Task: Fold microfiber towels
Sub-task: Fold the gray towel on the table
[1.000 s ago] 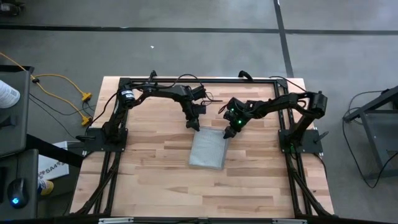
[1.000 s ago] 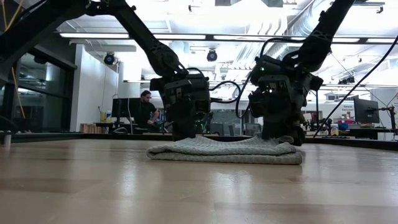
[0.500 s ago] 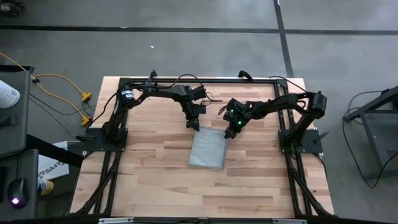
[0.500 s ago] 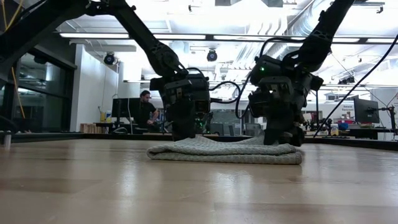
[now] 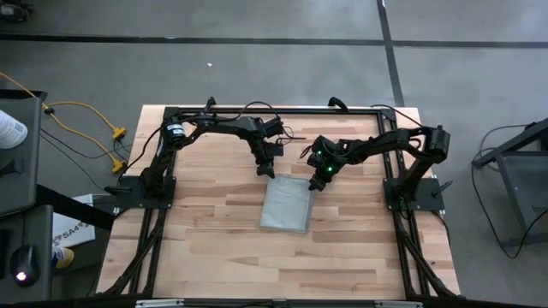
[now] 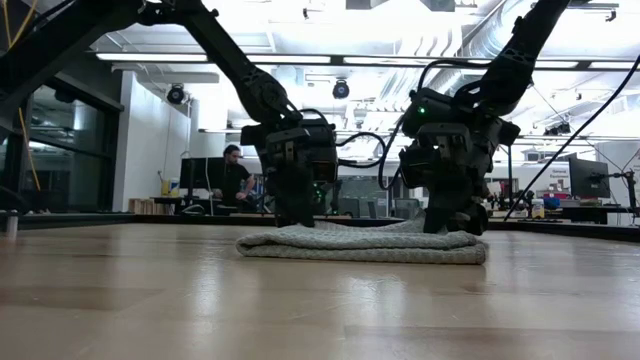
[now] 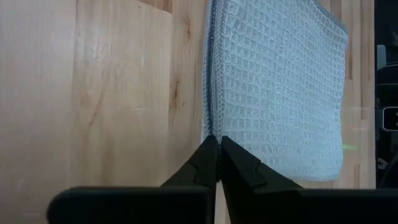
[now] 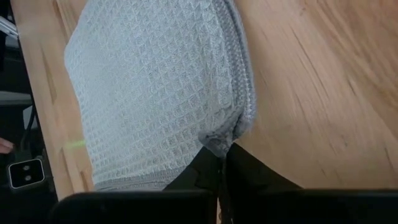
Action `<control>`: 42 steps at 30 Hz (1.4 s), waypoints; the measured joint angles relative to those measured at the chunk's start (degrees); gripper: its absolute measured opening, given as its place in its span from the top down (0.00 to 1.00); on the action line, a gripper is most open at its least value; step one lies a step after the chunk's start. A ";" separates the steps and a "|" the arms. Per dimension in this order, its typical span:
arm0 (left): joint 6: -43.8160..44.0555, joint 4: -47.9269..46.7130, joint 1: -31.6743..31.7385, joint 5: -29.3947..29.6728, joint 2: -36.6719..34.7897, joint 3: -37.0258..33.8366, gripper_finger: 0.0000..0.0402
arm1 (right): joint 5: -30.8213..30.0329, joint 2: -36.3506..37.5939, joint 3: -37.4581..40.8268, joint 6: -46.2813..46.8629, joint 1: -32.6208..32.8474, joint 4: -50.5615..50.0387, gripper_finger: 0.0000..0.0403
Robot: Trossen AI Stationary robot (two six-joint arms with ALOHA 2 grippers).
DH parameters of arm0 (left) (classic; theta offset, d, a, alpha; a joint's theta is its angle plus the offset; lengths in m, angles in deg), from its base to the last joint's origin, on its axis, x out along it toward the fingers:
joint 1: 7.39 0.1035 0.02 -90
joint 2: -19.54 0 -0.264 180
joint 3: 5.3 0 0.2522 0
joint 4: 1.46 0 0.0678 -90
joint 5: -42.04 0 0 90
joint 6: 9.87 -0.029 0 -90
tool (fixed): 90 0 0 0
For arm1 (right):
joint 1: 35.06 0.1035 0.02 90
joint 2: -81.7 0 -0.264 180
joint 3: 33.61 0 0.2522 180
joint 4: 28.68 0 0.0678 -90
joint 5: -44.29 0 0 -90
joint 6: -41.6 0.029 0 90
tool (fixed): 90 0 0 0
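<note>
The light grey-blue microfiber towel (image 5: 286, 205) lies folded in a flat rectangle on the middle of the wooden table (image 5: 205, 239). In the low view it is a low, layered pad (image 6: 360, 243). My left gripper (image 5: 270, 175) is shut at the towel's far left corner. My right gripper (image 5: 314, 182) is shut at its far right corner. Both slant down at the towel from the table's far side, and both also show in the low view as the left gripper (image 6: 297, 218) and the right gripper (image 6: 450, 225). My left gripper pinches the towel's far left corner (image 7: 210, 132) between its two fingertips, right where the hemmed side edge ends. It slants down from the far left. The towel lies flat on the table. How many layers it has, I cannot tell. My right gripper pinches the far right corner (image 8: 217, 138) between its two fingertips, slanting down from the far right. The cloth puckers into a small bunch at the tips, where several stacked edges meet. The rest of the towel lies flat on the table.
A black frame (image 5: 274, 109) runs along the table's far edge and down both sides past the arm bases. Bare wood lies near, left and right of the towel. A person (image 6: 232, 175) sits at a desk far behind the table.
Both grippers have shut where they stood: the right one first on the towel's far right corner, then the left one on the far left corner. Neither arm has shifted, and the towel lies as before.
</note>
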 joint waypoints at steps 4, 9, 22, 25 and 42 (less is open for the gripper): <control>-0.01 0.00 -0.02 0.00 0.00 0.00 0.98 | 0.02 0.00 0.00 -0.03 0.00 0.02 0.99; -0.01 0.01 -0.02 0.00 0.00 0.00 0.99 | -0.93 0.02 0.00 -1.29 0.39 0.07 0.99; -0.70 -1.61 -0.89 3.27 -1.01 0.08 1.00 | -10.77 5.00 -0.09 -3.70 4.81 -0.97 0.99; -1.41 -2.50 -1.14 4.62 -2.55 0.00 1.00 | -13.16 7.97 -0.13 -4.11 4.76 -3.14 0.99; -1.58 -4.72 -7.83 8.15 -6.54 0.04 1.00 | -19.96 10.40 -0.09 -2.39 11.53 -6.95 0.99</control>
